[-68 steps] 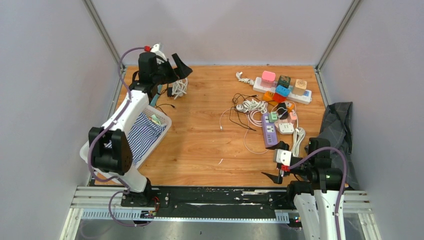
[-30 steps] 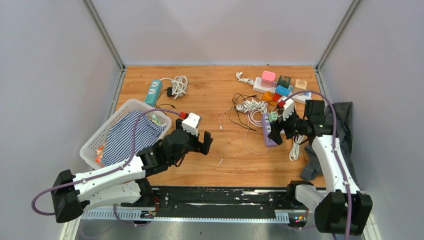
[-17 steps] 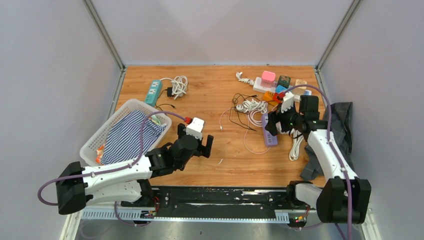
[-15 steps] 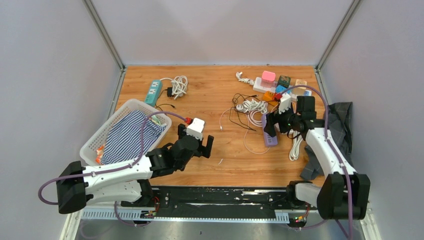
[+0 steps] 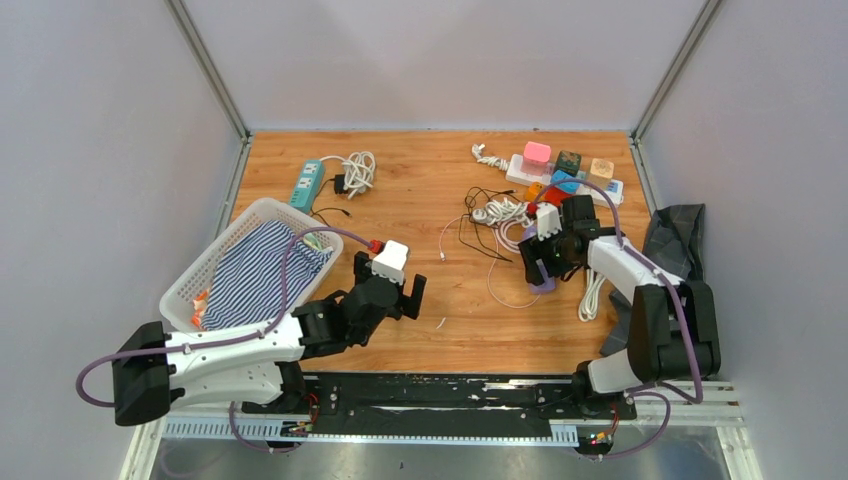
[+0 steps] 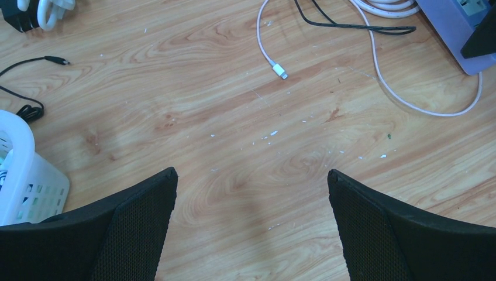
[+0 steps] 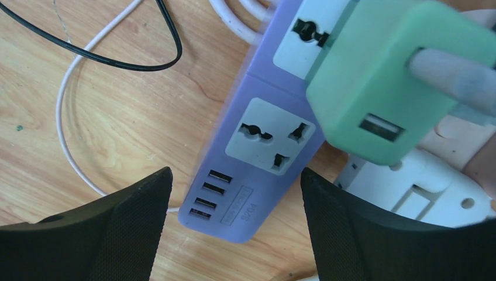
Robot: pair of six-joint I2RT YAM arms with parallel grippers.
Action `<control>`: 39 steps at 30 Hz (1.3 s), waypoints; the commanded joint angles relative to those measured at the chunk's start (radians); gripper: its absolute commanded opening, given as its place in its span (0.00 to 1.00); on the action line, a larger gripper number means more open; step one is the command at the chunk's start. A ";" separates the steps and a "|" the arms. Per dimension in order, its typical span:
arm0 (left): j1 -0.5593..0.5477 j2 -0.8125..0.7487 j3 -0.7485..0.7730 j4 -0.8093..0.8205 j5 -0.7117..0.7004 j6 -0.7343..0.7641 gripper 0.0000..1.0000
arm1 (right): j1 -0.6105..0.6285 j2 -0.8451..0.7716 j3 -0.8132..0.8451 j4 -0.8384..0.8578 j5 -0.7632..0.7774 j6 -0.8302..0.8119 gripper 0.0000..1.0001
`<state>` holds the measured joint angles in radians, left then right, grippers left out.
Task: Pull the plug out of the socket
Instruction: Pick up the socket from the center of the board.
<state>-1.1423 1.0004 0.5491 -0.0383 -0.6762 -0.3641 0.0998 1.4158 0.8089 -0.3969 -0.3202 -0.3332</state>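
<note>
overhead plus close downward wrists share socket (image 7: 257, 146)

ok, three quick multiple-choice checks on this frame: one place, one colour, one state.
1. Where on the table is the white basket? A left side; B right side; C far centre.
2. The adapter on the purple strip is: A red; B green; C black.
3. The left gripper is: A shut on a cable; B shut on the basket; C open over bare wood.

1 A, it lies by the left wall. 2 B, the right wrist view shows it green. 3 C, its jaws stand apart with nothing between.
</note>
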 commanded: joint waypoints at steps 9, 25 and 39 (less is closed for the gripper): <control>-0.008 -0.041 -0.031 0.035 -0.032 -0.024 1.00 | 0.051 0.101 0.028 -0.031 0.116 0.005 0.74; -0.010 -0.062 -0.048 0.035 -0.034 -0.035 1.00 | 0.045 0.054 0.040 -0.054 0.109 0.011 0.35; -0.010 -0.067 -0.053 0.061 -0.027 -0.030 1.00 | 0.000 -0.058 0.049 -0.070 0.027 0.007 0.00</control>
<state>-1.1423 0.9520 0.5121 -0.0132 -0.6769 -0.3779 0.1154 1.4052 0.8257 -0.4503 -0.2401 -0.3141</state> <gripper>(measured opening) 0.997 0.553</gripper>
